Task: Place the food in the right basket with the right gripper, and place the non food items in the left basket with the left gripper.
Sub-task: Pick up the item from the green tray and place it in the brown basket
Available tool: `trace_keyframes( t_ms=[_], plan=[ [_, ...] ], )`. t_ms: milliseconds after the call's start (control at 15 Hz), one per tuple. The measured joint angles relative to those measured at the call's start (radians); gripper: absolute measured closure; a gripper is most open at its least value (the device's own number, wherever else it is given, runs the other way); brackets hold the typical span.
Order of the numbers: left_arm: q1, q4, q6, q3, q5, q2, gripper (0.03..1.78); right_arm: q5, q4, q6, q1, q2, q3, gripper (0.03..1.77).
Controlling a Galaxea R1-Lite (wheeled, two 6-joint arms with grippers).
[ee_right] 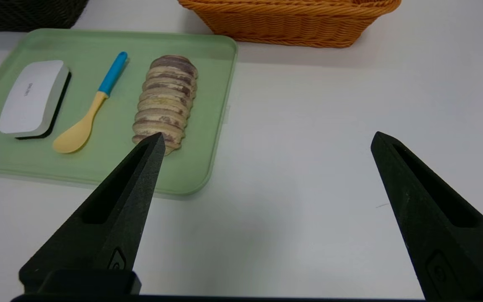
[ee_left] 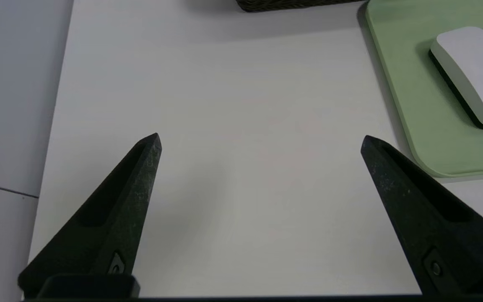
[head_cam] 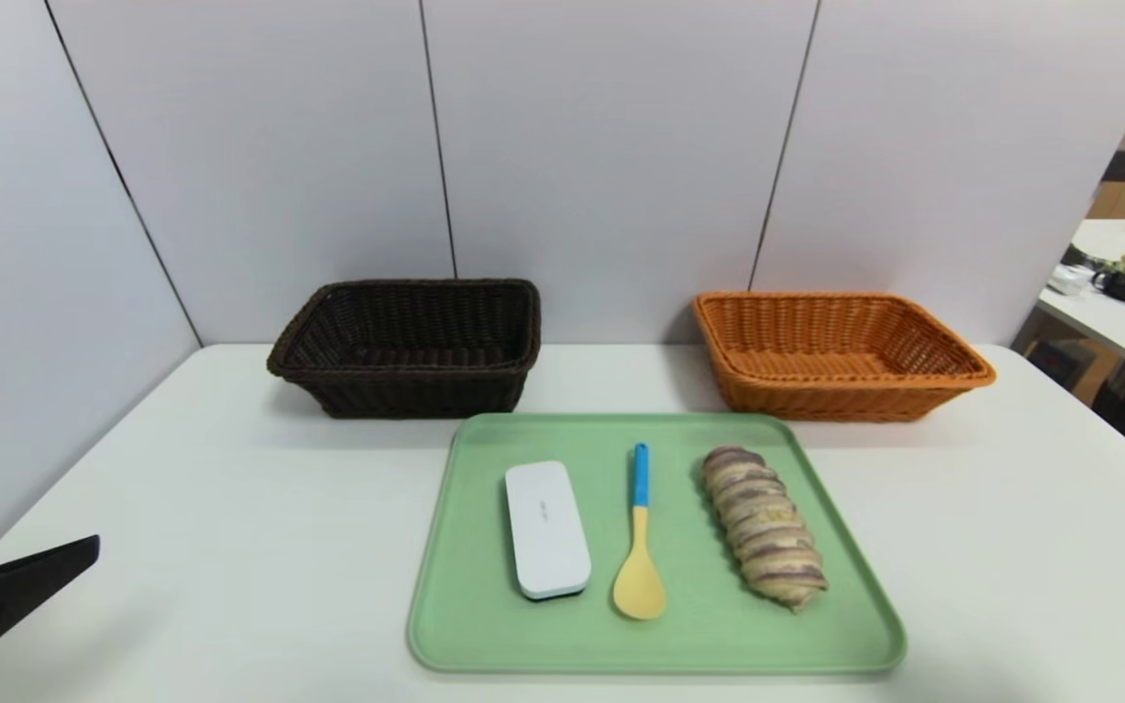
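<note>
Sort not begun. My black two-fingered R hand (ee_right: 267,136): wide, empty. Next: align w/ purple-brown striped twisted loaf (head_cam: 764,527), grip.

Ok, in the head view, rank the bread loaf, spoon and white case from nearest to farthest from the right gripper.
1. Bread loaf, tray's right side
2. Spoon, middle
3. White case, tray's left side
</note>
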Motion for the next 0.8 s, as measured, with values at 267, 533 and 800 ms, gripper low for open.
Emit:
trace_keyframes(
  t_ms=[267,533,800],
  plan=[
    [0.000,-0.021,-0.005,-0.028,-0.109,0.141,0.12,0.001,-0.001,0.001,-0.014,0.181,-0.078,0.10],
    [0.000,-0.139,0.000,-0.055,-0.129,0.282,0.12,0.007,-0.014,-0.002,-0.016,0.313,-0.121,0.10],
    [-0.004,-0.176,0.003,-0.106,-0.132,0.362,0.12,-0.004,-0.070,-0.010,-0.016,0.374,-0.127,0.10]
  ],
)
